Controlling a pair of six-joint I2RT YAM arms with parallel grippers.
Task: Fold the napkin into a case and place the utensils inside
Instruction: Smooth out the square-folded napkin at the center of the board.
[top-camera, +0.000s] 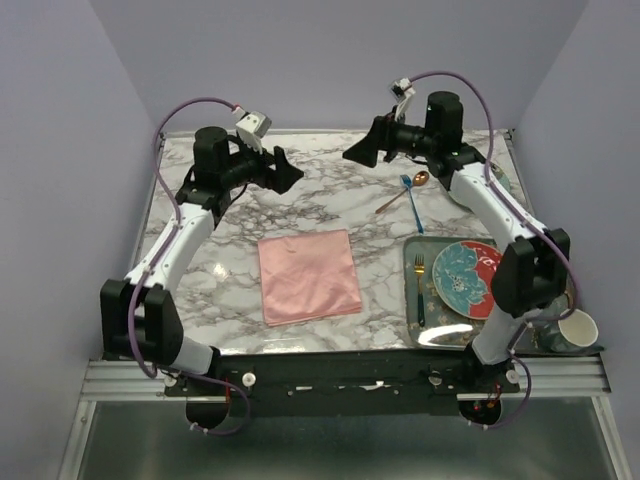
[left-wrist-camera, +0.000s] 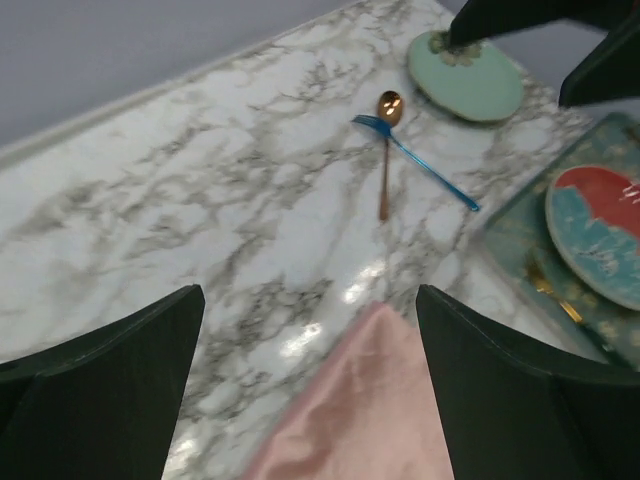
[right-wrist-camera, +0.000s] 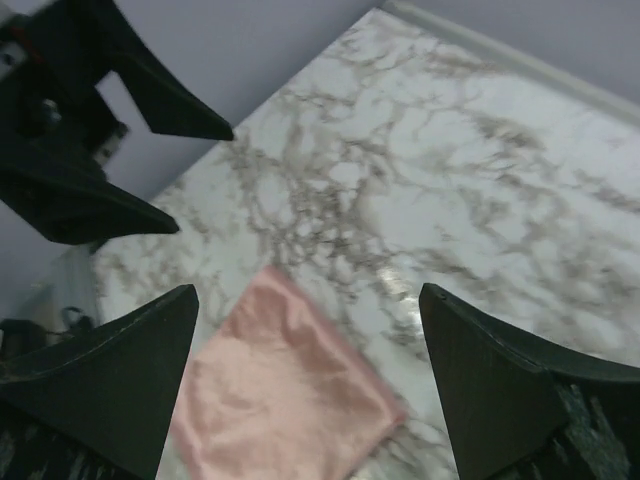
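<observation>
**Both grippers wide, napkin flat mid-table, utensils out back**

Napkin (top-camera: 308, 275): salmon-pink, matte, lies flat on the marble table (top-camera: 230, 230) as a rough square, turned slightly off the table's edges. Centre of the table, between the two arms. Light creasing shows in the right wrist view (right-wrist-camera: 280, 395). One corner shows in the left wrist view (left-wrist-camera: 360, 410). Nothing touches it. Cannot tell whether it is one layer or several.

Left gripper (top-camera: 282, 170): raised over the far left of the table, jaws spread apart, nothing between them (left-wrist-camera: 308, 300).

Right gripper (top-camera: 362, 150): raised over the far middle, facing the left one, jaws likewise spread and empty (right-wrist-camera: 308, 295).

Utensils: copper spoon (top-camera: 400, 196) and blue fork (top-camera: 413, 205) lie on bare marble toward the far right, crossed near their heads, handles splayed. Well apart from the napkin. The left wrist view shows the same, spoon (left-wrist-camera: 386, 165) under or over the fork (left-wrist-camera: 425, 168), cannot tell which.

Right side: teal tray (top-camera: 415, 300) carries a red-and-teal plate (top-camera: 468, 280) and a gold-headed fork (top-camera: 420, 285). A cup (top-camera: 577, 328) stands at the near right corner. A mint-green disc (left-wrist-camera: 465, 75) lies beyond the utensils.
</observation>
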